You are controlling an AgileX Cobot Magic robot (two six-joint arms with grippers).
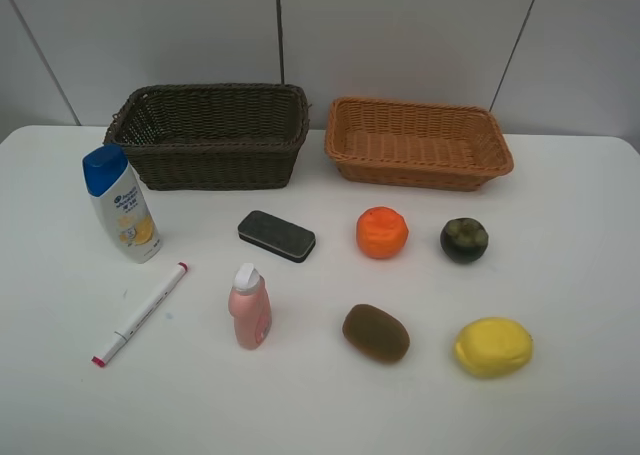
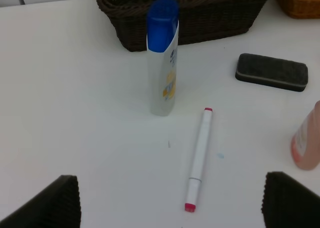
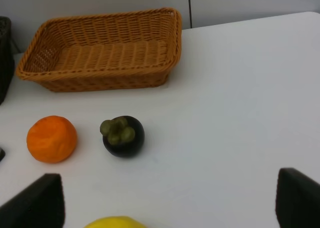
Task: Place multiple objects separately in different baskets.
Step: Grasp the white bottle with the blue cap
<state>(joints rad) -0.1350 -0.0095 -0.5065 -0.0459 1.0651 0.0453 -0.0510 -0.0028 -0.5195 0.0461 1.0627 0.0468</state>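
Though not yet sorted, sit loose on table point(image 1: 580, 275): shampoo bottle point(image 1: 122, 205), marker point(image 1: 140, 313), eraser point(image 1: 276, 235), pink bottle point(image 1: 250, 307) before dark basket point(image 1: 215, 160); orange point(image 1: 381, 232), mangosteen point(image 1: 464, 240), kiwi point(image 1: 376, 332), lemon point(image 1: 493, 346) before tan basket point(image 1: 420, 170), seemingly pre-grouped per bin. Left gripper point(image 2: 170, 177), right gripper point(image 3: 170, 173): jaws wide apart, holding nothing.

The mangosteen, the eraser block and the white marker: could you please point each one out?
mangosteen point(image 3: 125, 139), right wrist view, on its dark rind below the green calyx.
eraser block point(image 2: 271, 71), left wrist view, middle of its top face.
white marker point(image 2: 199, 158), left wrist view, midway along its barrel.
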